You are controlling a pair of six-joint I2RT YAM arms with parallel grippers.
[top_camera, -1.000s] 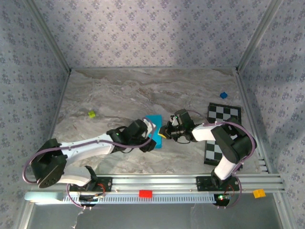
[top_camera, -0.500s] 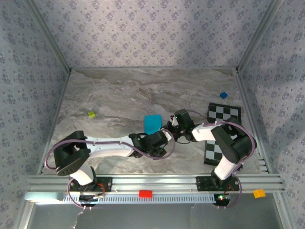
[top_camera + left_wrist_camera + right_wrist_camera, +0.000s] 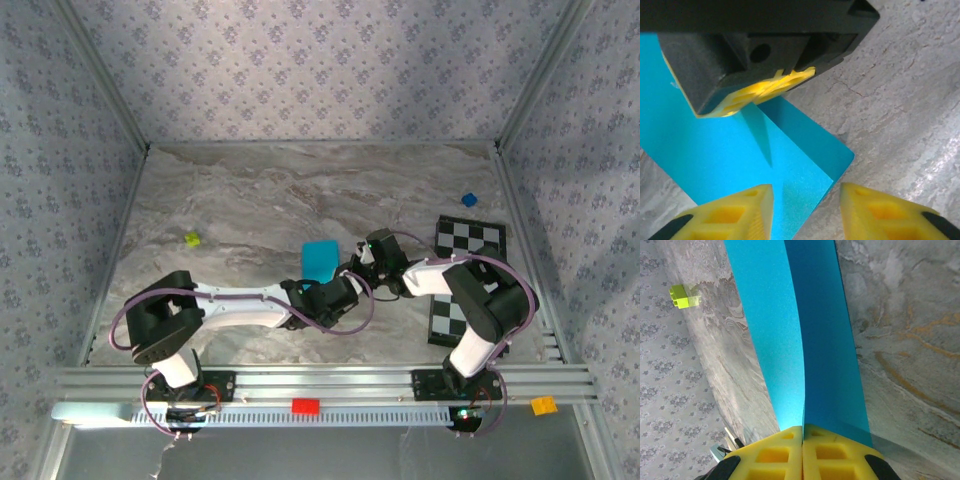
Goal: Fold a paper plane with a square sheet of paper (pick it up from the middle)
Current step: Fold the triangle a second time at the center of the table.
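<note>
Top external view: we count one square sheet of paper (image 3: 321,258), folded over, at the middle of the surface (image 3: 230,190). The right jaws are pressed together, pinching the sheet. The left jaws stand spread just beside its corner. One checkered board (image 3: 470,238) lies by the right edge, one blue cube (image 3: 469,200) beyond it, one lime block (image 3: 192,239) near the left edge.

- A blue paper sheet (image 3: 725,150) is lying on the marbled counter (image 3: 905,100), one corner pointing right.
- The left pincer (image 3: 807,215) is hovering, its yellow fingertips standing apart over the sheet's near edge.
- The right pincer (image 3: 760,92) is pinching the sheet's upper part.
</note>
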